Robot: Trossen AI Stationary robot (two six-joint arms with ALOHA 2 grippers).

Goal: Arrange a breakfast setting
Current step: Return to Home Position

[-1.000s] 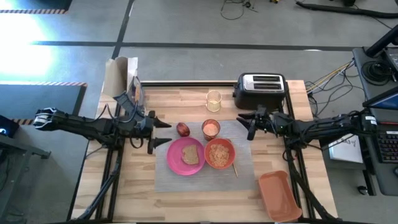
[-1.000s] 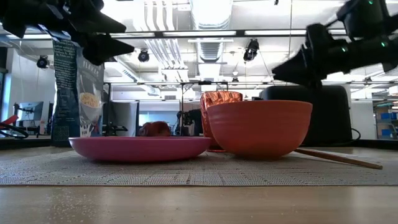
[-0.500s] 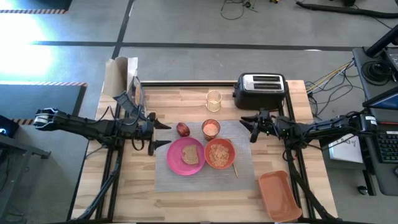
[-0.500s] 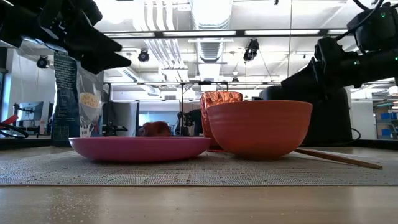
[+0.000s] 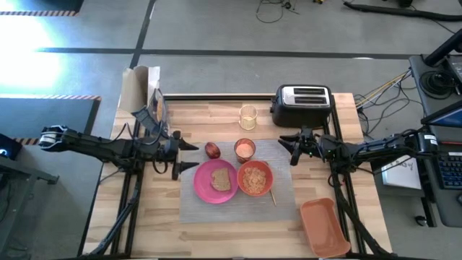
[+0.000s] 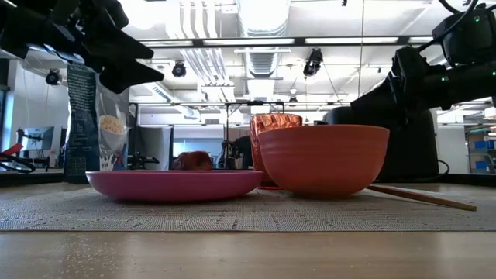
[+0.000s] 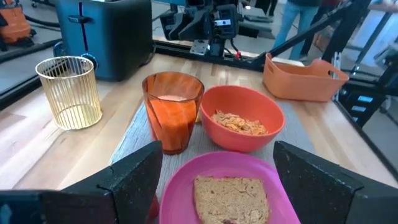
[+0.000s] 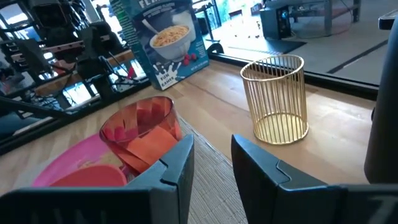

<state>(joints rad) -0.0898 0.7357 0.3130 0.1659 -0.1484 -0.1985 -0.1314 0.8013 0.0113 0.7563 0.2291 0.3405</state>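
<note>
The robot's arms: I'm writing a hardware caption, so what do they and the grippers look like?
Both arms are slim, jointed and black. The left gripper and right gripper each carry two dark fingers, broad wedges with flat angular faces that taper to points.

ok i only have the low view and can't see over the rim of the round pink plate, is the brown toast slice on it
observer: yes, the brown toast slice lies flat on the round pink plate.
operator: anything in the orange bowl
observer: the orange bowl holds pale brown flakes, as the left wrist view shows.
operator: grippers holding anything
observer: no, both are open and empty: the left gripper is by the left edge of the grey rectangular placemat, and the right gripper is over its corner nearest the black-and-silver toaster.
</note>
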